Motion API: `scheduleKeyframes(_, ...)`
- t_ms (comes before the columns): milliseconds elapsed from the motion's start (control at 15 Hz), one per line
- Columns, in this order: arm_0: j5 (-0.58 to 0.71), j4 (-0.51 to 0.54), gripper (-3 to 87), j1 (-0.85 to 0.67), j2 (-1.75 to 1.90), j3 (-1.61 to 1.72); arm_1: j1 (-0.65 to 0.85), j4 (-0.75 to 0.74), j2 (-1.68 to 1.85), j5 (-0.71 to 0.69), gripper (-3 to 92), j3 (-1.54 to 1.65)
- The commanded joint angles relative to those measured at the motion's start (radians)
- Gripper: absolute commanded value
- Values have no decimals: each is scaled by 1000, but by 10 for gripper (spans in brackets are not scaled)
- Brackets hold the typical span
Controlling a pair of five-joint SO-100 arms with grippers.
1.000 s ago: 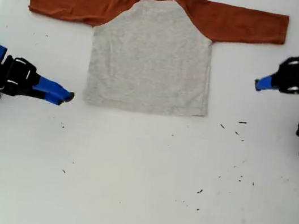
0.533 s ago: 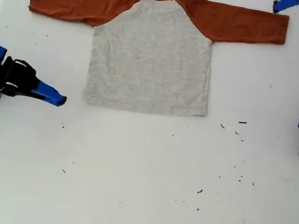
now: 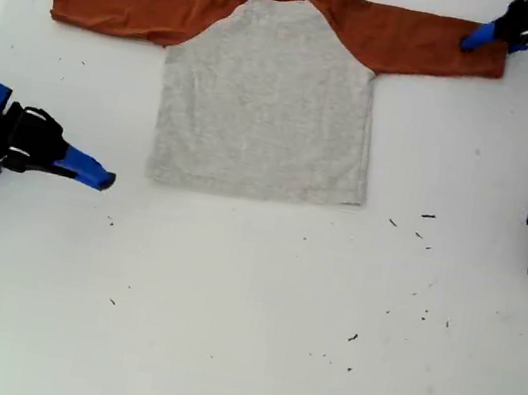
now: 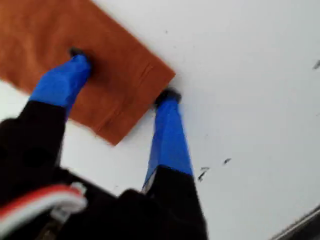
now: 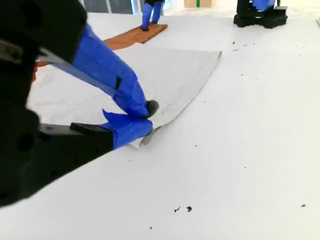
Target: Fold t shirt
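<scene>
T shirt (image 3: 269, 97) print hidden (face-down?); first claw (image 4: 122, 75) spread astride cuff, second claw (image 5: 142, 117) pressed together.

My first gripper (image 4: 122, 75) shows blurred in the first wrist view, its black body smeared and cut off by the frame's lower edge. There only the cuff end of the t shirt (image 4: 75, 55) sleeve shows; the rest runs out of frame. In the exterior view my first arm is cut off at the upper right edge. My second gripper (image 5: 140, 117) hides the t shirt's near hem corner in the second wrist view. That corner does not lie between the fingertips. My second arm's base is cropped at the exterior view's left edge.
</scene>
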Motion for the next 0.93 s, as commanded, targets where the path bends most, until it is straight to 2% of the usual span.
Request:
scheduleKeyframes(0,-18,-5,-1,5,8,9,2,-83,-104,-14,66,-5)
scheduleKeyframes(133,-21,-5,-1,-3,8,9,-25,-61,-80,-28,49,-2)
scheduleKeyframes(333,-48,-5,-1,-5,8,11,-101,46,124,-21,49,-3)
scheduleKeyframes(467,-67,-5,-1,0,8,11,-149,132,262,5,40,-20)
scheduleKeyframes(600,-78,-5,-1,12,8,11,-242,279,400,57,39,-130)
scheduleKeyframes(733,-84,-5,-1,15,8,11,-430,425,425,150,40,-331)
scheduleKeyframes(867,-98,-5,-1,21,8,11,-735,425,370,313,43,-495)
